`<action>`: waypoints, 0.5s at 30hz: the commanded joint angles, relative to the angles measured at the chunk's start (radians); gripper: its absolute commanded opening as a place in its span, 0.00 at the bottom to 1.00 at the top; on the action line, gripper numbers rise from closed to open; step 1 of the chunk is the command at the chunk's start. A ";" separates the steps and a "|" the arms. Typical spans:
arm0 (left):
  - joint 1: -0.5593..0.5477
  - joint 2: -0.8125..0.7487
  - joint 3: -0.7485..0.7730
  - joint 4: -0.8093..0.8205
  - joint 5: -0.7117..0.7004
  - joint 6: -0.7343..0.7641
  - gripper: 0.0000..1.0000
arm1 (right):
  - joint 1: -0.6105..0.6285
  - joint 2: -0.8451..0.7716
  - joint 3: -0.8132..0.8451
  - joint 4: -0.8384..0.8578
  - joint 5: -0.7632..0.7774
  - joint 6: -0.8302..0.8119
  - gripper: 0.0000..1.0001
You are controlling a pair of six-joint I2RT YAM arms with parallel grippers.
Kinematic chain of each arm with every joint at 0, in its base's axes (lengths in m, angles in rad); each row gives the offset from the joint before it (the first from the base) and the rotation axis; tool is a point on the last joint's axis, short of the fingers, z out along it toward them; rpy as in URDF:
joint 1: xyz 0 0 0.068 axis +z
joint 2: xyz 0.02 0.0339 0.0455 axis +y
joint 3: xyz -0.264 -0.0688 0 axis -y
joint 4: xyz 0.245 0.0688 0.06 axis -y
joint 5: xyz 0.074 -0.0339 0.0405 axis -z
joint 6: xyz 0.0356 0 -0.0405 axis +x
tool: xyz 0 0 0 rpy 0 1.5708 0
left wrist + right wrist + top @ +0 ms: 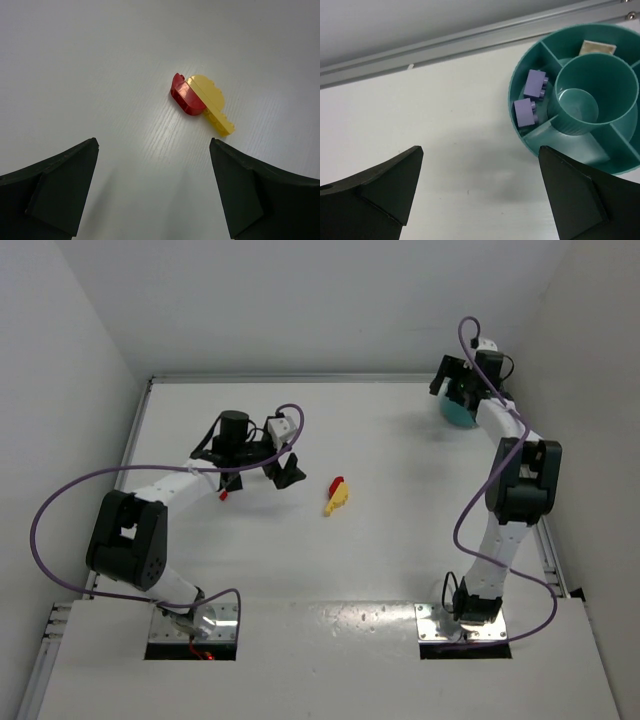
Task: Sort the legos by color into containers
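While the left gripper (154, 145) is held with jaws spread near the red brick (186, 95) and yellow brick (212, 102), the right gripper (480, 150) is likewise spread near the teal bowl (511, 92).

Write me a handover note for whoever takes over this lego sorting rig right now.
The left gripper is open and empty, hovering just short of the red brick and yellow brick, which touch each other on the table.
The right gripper is open and empty, beside the teal bowl.
Done: two purple bricks share one outer compartment.
To do: red and yellow into separate compartments; also a small red piece by the left arm.
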 commanded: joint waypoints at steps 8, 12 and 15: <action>-0.008 -0.025 -0.003 0.045 0.023 -0.004 1.00 | 0.009 -0.071 0.001 0.046 0.113 -0.058 1.00; -0.008 -0.025 -0.003 0.045 0.023 -0.004 1.00 | 0.009 -0.071 -0.039 0.097 0.193 -0.117 1.00; -0.008 -0.025 -0.003 0.045 0.023 -0.004 1.00 | 0.009 -0.049 -0.050 0.120 0.268 -0.148 0.98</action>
